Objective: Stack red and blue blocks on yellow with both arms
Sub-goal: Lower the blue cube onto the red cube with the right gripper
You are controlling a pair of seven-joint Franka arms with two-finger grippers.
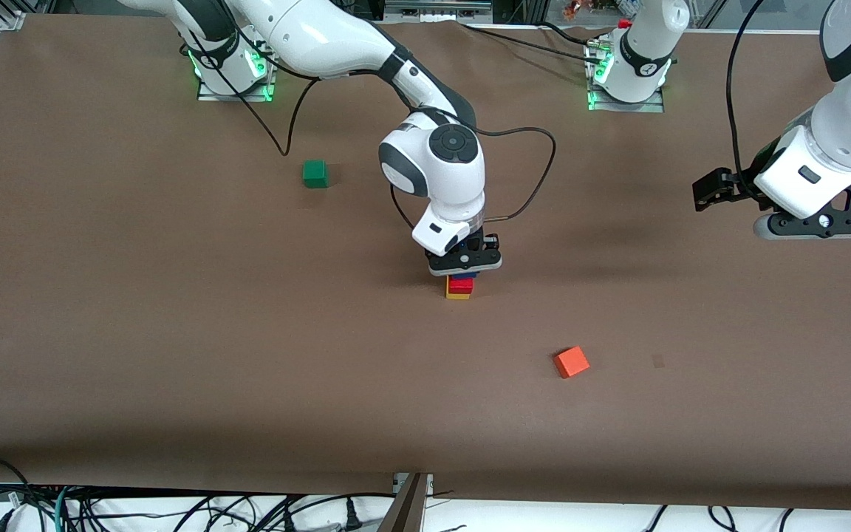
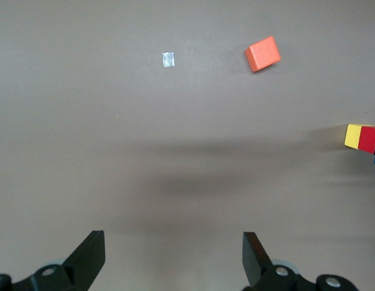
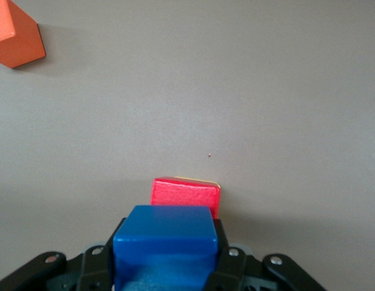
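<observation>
The orange-red cube [image 1: 571,362] lies nearer the front camera than the stack, the green cube [image 1: 315,174] farther. On the brown worktop [image 1: 137,332], yellow cube [image 1: 458,295] carries red cube [image 1: 459,284]. Over them, the right gripper [image 1: 464,270] pinches the blue cube [image 3: 166,242] between its fingers. The left gripper [image 2: 174,257] waits, fingers spread, toward the left arm's end.

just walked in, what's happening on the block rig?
The right gripper holds the blue block over the red block, which already sits on the yellow block mid-table. The blue looks about to be set down and released. The left gripper waits open above bare table. An orange-red cube and a green cube lie unused.
</observation>
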